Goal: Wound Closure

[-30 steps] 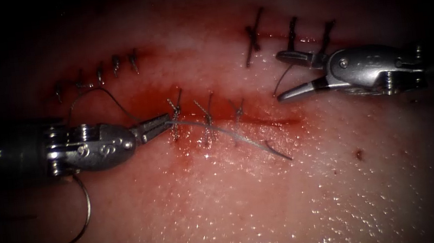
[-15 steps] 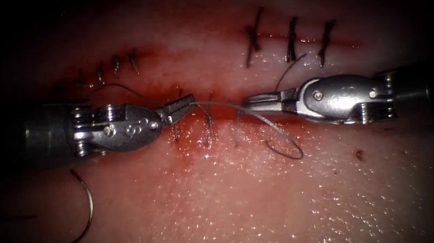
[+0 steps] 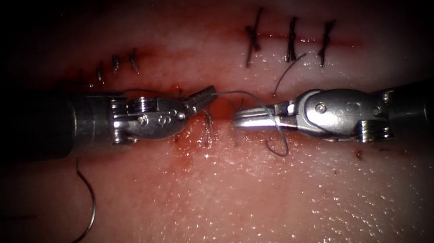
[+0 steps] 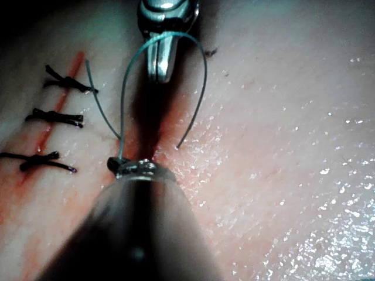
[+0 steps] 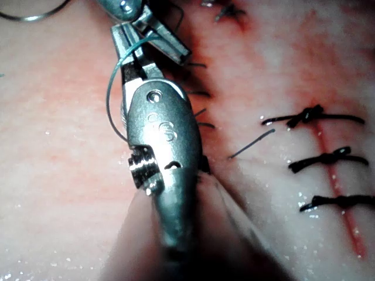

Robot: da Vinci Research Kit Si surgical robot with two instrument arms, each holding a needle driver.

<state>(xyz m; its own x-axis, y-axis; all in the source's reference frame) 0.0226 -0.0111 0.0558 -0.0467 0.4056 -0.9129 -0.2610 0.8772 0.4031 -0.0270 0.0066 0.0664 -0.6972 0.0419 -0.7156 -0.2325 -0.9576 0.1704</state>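
The left end effector (image 3: 204, 97) is seen pinching the thin grey thread (image 3: 250, 100) just above the cut (image 3: 216, 113) in the pale, red-stained tissue (image 3: 269, 197). The right end effector (image 3: 244, 120), its jaws pressed together and holding nothing that can be made out, is encircled by a loop of that thread just right of the cut's stitches. The curved steel needle (image 3: 89, 212) lies free on the tissue, well below-left of the cut.
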